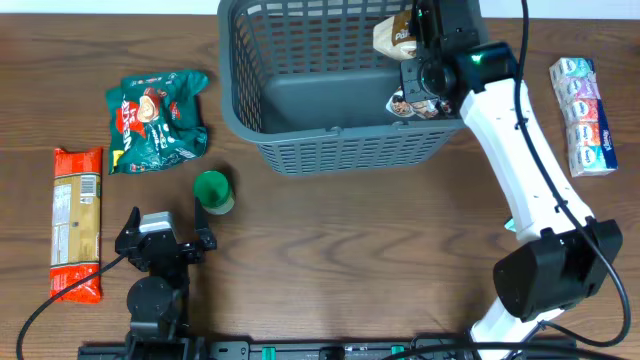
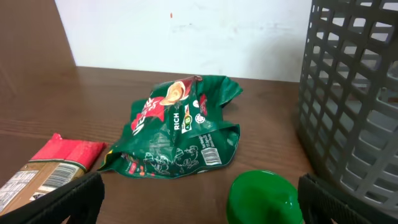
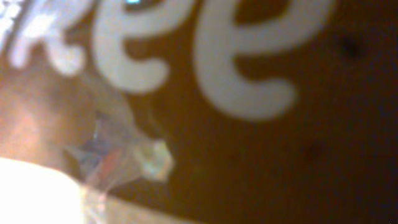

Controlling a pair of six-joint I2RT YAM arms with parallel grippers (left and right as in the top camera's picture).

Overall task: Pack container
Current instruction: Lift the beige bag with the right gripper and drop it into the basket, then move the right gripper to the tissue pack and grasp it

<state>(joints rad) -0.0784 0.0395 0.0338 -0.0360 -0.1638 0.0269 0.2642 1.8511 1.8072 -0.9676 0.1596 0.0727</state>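
At the top centre of the overhead view sits the container [image 1: 300, 150], a dark grey slotted basket on the brown table [image 1: 350, 250]. The right arm [image 1: 520, 150] reaches up from the lower right of the frame, and the right gripper [image 1: 415, 50] hangs over the basket's upper right corner, inside its rim line. A tan and brown pack [image 1: 393, 38] sits right against the gripper's left side. The right wrist view is filled with blurred brown wrapping and white letters, and no fingers show, so I cannot tell whether the jaws clamp the pack. Just below the gripper, the printed lower end of the same pack [image 1: 415, 105] shows inside the basket.

At the lower left of the frame the left gripper [image 1: 167, 230] rests with its fingers [image 2: 68, 199] spread wide and nothing between them, well apart from the basket. A green round-topped object [image 1: 212, 190] stands just above it. Further up lies a crumpled green snack bag [image 1: 155, 120], and a red pack [image 1: 77, 225] lies at the far left. A blue and white tissue pack [image 1: 583, 115] lies at the right edge.
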